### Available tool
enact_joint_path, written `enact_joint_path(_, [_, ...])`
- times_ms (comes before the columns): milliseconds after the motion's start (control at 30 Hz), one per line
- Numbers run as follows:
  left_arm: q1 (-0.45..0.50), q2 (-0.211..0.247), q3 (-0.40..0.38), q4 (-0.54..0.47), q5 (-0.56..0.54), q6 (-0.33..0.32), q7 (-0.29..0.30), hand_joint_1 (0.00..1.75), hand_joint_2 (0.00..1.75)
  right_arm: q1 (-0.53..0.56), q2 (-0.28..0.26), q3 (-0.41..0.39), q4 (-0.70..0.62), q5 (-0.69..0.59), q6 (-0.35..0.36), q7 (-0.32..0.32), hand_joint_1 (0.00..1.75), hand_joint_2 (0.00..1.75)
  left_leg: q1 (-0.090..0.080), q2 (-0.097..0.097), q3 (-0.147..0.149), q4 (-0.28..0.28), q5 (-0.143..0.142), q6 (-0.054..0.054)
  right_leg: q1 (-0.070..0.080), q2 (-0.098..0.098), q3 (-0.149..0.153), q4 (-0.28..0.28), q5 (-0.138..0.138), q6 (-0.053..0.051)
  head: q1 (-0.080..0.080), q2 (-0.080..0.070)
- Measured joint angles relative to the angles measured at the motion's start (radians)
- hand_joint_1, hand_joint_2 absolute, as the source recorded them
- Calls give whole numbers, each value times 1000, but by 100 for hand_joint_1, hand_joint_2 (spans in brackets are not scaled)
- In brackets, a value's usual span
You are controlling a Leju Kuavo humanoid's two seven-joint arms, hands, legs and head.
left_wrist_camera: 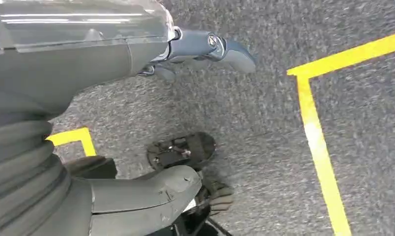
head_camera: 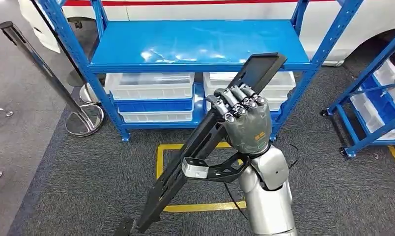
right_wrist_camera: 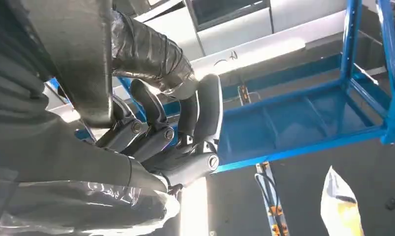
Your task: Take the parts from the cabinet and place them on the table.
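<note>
The right hand (head_camera: 244,120) grips a long black part (head_camera: 205,142) with its fingers (head_camera: 237,101) wrapped around it, held slanted in front of the blue cabinet (head_camera: 195,44) (white bins (head_camera: 150,86) sit on the lower shelf). The left hand (left_wrist_camera: 205,49) hangs over grey carpet (left_wrist_camera: 264,123), holding nothing, fingers extended.

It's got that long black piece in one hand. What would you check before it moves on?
1. Right hand wrapped around the long black part: ok.
2. Part lifted off the blue shelf: ok.
3. Part's low end free of the carpet: cannot tell, it is right at the bottom edge of the head view.
4. Left hand holding nothing: ok.
5. Table to put it on in sight: not ok.
</note>
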Motion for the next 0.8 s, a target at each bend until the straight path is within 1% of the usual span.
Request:
enact_joint_path(33, [0,0,-1,0,0,0,0,0,175,0,0,0,0,0,0,2,175,175,0,0,-14,10,3,-1,-1,0,37,-43,35,1,0,0])
enact_joint_path(67, [0,0,-2,0,0,0,0,0,175,0,0,0,0,2,0,3,175,175,1,0,-26,21,4,-3,-2,-1,91,-117,63,0,0,0])
enact_joint_path(100, [0,0,-2,0,0,0,0,0,175,-1,0,0,0,4,0,3,175,175,1,-1,-36,33,4,-4,-2,-1,150,-203,74,-2,0,0])
enact_joint_path(133, [0,0,-3,0,1,0,0,0,175,-3,0,0,0,5,0,3,175,175,-4,-2,-51,43,4,-10,3,-1,179,-248,44,-6,0,0])
enact_joint_path(167, [0,0,-3,0,1,0,0,0,175,-3,2,2,-3,8,0,5,175,175,-3,-2,-57,51,8,-15,7,1,175,-259,44,-9,-1,0])
enact_joint_path(200, [0,0,-3,0,2,0,-1,0,175,-3,2,2,-3,11,0,6,175,175,-3,-1,-58,52,13,-22,7,1,170,-260,46,-12,0,0])
enact_joint_path(233, [0,0,-3,0,2,-1,-1,0,175,-4,2,2,-3,14,0,6,175,175,-2,-2,-60,51,20,-29,8,2,167,-258,51,-19,-1,0])
enact_joint_path(267, [1,0,-3,0,2,-1,-1,0,175,-4,2,2,-3,14,0,6,175,175,-3,-3,-64,50,25,-35,6,1,162,-265,60,-29,0,0])
enact_joint_path(300, [1,1,-3,0,2,-1,-1,0,175,-7,2,2,-3,14,0,6,175,175,1,-6,-75,60,12,-41,0,-3,156,-271,71,-41,0,0])
enact_joint_path(333, [1,1,-3,0,2,-1,-1,0,175,-8,3,2,-3,16,0,6,175,175,1,-8,-87,85,-28,-49,1,-3,148,-274,81,-45,-1,0])
enact_joint_path(367, [1,1,-3,0,2,-1,-1,0,175,-11,5,5,-3,15,0,6,175,175,5,-9,-106,147,-88,-56,1,-4,138,-275,91,-52,-1,0])
enact_joint_path(400, [1,1,-3,0,2,-1,-1,0,175,-13,5,6,-3,15,0,6,175,175,9,-8,-125,218,-137,-61,1,-5,128,-274,99,-52,-1,0])
enact_joint_path(433, [1,1,-3,0,2,-1,-1,0,175,-13,6,6,-3,15,0,6,175,175,11,-8,-141,287,-173,-66,2,-5,117,-274,108,-52,-1,0])
enact_joint_path(467, [1,1,-3,0,2,-1,-1,0,175,-13,6,6,-3,15,0,6,175,175,12,-8,-145,324,-182,-68,2,-6,108,-273,114,-52,-1,0])
enact_joint_path(500, [1,1,-3,0,2,-1,-1,0,175,-13,6,6,-3,15,0,6,175,175,14,-8,-131,334,-163,-69,1,-6,93,-271,125,-50,-1,0])
enact_joint_path(533, [1,1,-3,0,2,0,-1,0,175,-14,6,6,-3,15,0,6,175,175,16,-8,-101,302,-129,-69,1,-6,82,-271,133,-49,-1,0])
enact_joint_path(567, [0,1,-3,0,2,0,-1,0,175,-14,6,7,-3,15,0,6,175,175,17,-8,-51,234,-90,-68,1,-6,70,-270,143,-46,-1,0])
enact_joint_path(600, [-2,1,-3,0,2,0,-1,0,175,-15,6,6,-3,15,0,6,175,175,17,-8,-7,173,-70,-66,0,-5,63,-270,150,-43,-1,0])
enact_joint_path(633, [-7,1,-4,0,2,0,-1,0,175,-16,7,7,-3,15,0,6,175,175,16,-11,68,57,-87,-60,0,-4,56,-270,162,-37,-1,0])
enact_joint_path(667, [-9,1,-4,0,3,0,-2,0,175,-19,8,7,-5,14,0,6,175,175,8,-13,97,2,-100,-53,2,-4,52,-270,171,-28,0,0])
enact_joint_path(700, [-9,1,-4,0,3,1,-2,0,175,-19,8,9,-5,14,0,6,175,175,6,-15,88,16,-90,-47,0,-5,56,-279,181,-22,-1,0])
enact_joint_path(733, [-9,1,-4,0,4,2,-2,0,175,-22,8,11,-5,14,0,6,175,175,3,-16,84,10,-85,-42,-2,-5,58,-283,190,-16,0,0])
enact_joint_path(767, [-9,1,-4,0,4,2,-2,0,175,-23,8,11,-5,13,0,7,175,175,2,-16,79,10,-76,-34,-2,-5,58,-290,203,-10,0,0])
enact_joint_path(800, [-9,0,-4,0,4,2,-2,0,175,-24,8,11,-5,13,0,7,175,175,9,-12,74,-9,-56,-23,3,0,53,-293,206,-2,0,0])
